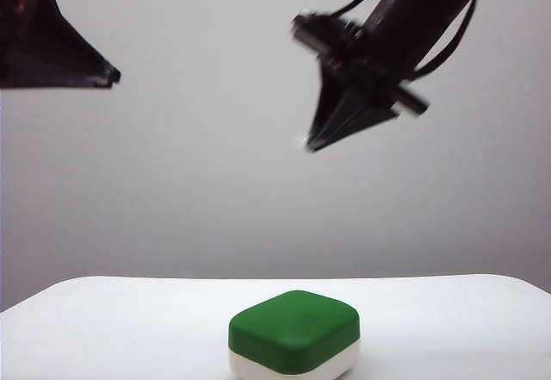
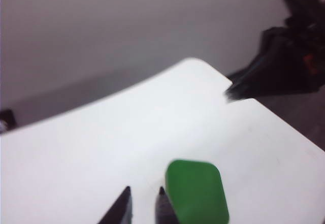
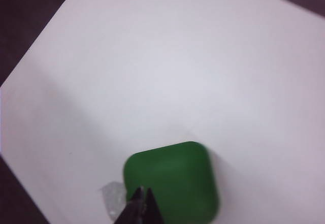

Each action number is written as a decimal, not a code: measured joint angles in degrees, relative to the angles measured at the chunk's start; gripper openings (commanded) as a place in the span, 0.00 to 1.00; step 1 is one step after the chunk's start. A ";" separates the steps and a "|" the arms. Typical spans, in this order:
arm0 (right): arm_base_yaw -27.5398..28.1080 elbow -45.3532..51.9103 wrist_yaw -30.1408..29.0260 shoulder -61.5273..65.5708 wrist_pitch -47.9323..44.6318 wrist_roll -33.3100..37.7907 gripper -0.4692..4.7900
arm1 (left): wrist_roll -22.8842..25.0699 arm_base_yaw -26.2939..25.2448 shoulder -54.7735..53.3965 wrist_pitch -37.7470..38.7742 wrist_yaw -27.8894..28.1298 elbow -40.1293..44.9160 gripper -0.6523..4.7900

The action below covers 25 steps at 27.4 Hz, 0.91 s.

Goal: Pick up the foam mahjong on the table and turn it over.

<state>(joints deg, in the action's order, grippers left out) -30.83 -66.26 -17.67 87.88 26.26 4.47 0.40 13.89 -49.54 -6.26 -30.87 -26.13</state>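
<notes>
A soft, rounded green-over-white foam mahjong [image 1: 294, 343] lies green side up near the front edge of my plain white table [image 1: 103, 320]. High above it, my left end effector [image 2: 143, 197] hangs narrowly parted and empty; my right end effector [image 3: 143, 196] hangs pinched closed, empty.

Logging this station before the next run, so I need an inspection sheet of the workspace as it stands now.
Surface: white table, bare apart from the tile.
Job's things: mahjong lies flat, green side up, white half beneath, untouched.
Clutter: nothing seen.
Grippers: left tool high at exterior view's left, fingers a little apart, empty; right tool shut, empty, raised above the tile.
Cables: black cables along the right arm.
Surroundings: plain grey wall.
</notes>
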 measured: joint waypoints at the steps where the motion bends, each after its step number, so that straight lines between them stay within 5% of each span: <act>1: 1.20 0.00 1.46 -2.80 1.11 -0.02 0.08 | 0.02 0.00 1.57 -0.11 1.38 0.00 0.22; 13: 12.17 2.54 5.68 -21.90 5.95 -0.04 0.08 | 0.02 -0.33 10.97 1.25 8.22 -0.02 0.22; 19: 16.48 11.82 6.40 -33.31 5.64 -0.02 0.08 | 0.02 -0.31 11.28 2.58 9.05 0.00 0.21; 21: 17.05 15.61 7.30 -38.14 5.40 0.11 0.08 | 0.13 -0.33 11.28 2.71 9.57 0.00 0.11; 25: 17.09 23.63 9.86 -49.03 1.64 2.23 0.08 | 1.07 -0.31 14.47 5.07 16.72 0.04 0.11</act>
<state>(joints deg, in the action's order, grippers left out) -13.74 -42.63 -7.81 38.85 27.90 6.70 1.48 13.58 -35.07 -1.19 -14.15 -26.09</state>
